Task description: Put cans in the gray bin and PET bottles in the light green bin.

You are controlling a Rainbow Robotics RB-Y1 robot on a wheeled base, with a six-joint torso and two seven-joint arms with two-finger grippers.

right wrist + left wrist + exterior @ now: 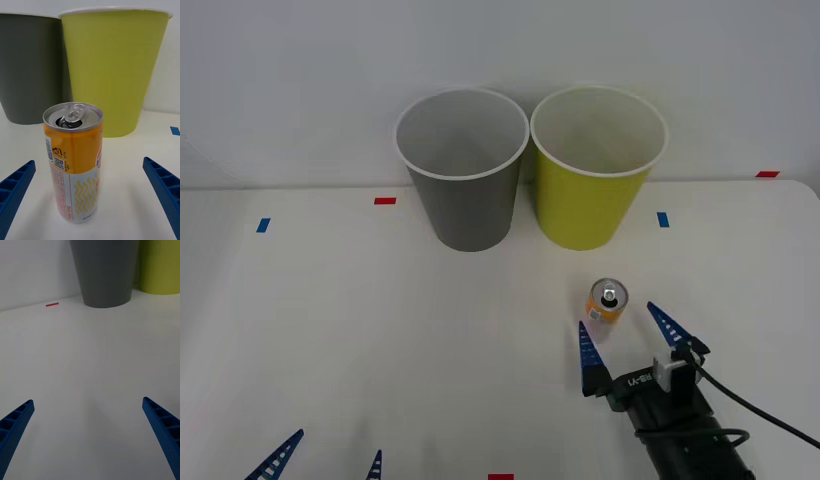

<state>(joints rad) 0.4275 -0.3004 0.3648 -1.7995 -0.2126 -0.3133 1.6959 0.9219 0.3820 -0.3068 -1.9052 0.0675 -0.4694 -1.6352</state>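
Can: the can (607, 302) stands upright on the white worktop (380, 340), its pull-tab top up, orange above and pale below; it sits in front of the light green bin, nearer the robot, not touching it.
Gray bin: the gray bin (463, 170) stands upright at the far edge of the worktop, well behind the can and toward the robot's left of it.
Light green bin: the light green bin (596, 168) stands just beside the gray bin, on its right, rims nearly touching.
Right tool: the right tool (632, 340) is spread wide just behind the can on the robot's side; one blue finger (15, 187) sits on each side of the can, neither touching it.
Left tool: the left tool (325, 458) is spread wide over bare worktop, well to the left of the can, holding nothing.
Tape marks: small red and blue tape marks (385, 201) lie on the worktop beside the bins.
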